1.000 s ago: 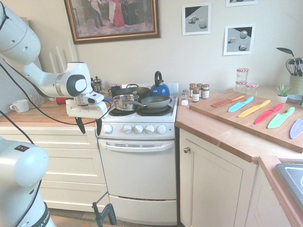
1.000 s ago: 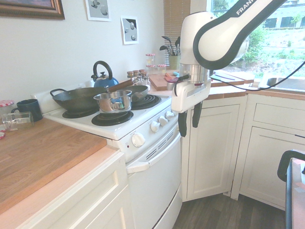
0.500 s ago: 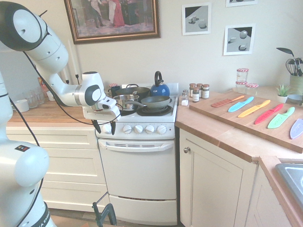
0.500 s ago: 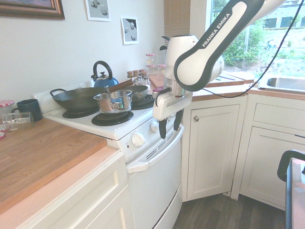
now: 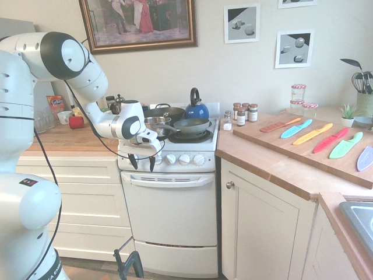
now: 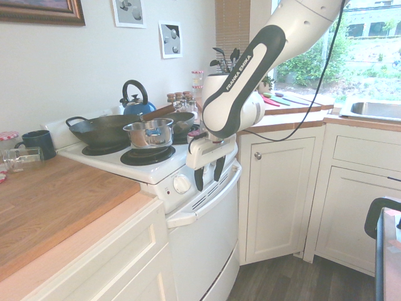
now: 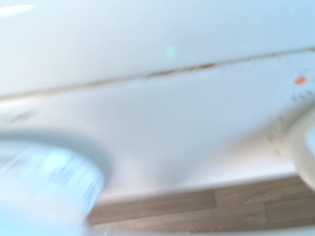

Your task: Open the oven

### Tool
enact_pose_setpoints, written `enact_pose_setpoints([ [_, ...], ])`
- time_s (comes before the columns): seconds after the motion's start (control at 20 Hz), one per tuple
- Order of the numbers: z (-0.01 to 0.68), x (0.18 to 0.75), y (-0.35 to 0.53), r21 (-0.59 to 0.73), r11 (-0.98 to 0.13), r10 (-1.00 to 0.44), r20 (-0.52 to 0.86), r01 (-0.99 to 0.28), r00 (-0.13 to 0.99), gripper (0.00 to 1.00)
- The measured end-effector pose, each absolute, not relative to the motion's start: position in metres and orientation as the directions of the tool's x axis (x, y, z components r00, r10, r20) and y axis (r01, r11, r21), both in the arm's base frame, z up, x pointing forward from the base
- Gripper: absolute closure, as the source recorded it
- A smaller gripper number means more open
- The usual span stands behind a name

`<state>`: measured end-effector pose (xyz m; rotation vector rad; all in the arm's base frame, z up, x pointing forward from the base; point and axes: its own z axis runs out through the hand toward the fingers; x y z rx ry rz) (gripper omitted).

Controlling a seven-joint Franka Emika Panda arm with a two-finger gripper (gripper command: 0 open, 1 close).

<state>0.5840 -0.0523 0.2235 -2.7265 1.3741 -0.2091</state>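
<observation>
Here, glossy white oven point(image 5: 172, 216), curved handle point(image 5: 169, 180).

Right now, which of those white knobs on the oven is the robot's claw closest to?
The leftmost knob of the row, at the control panel's end beside the wooden counter. The end effector hangs open right in front of it; the other four knobs sit further right.

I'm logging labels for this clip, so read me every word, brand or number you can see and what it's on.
"FRANKA EMIKA": on the robot arm, in the second exterior view.
Spice jars: labels too small to read.
Oven knob panel markings: blurred in the wrist view, unreadable.
Nothing else legible.
</observation>
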Motion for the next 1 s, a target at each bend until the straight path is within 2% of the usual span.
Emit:
enact_pose_setpoints([
  [0.45, 0.178, 0.596, -0.082, -0.119, -0.602, -0.799, 0.098, -0.790, 0.594, 0.00],
  [1.0, 0.159, 0.567, -0.151, -0.103, -0.726, -0.685, 0.184, -0.680, 0.705, 0.00],
])
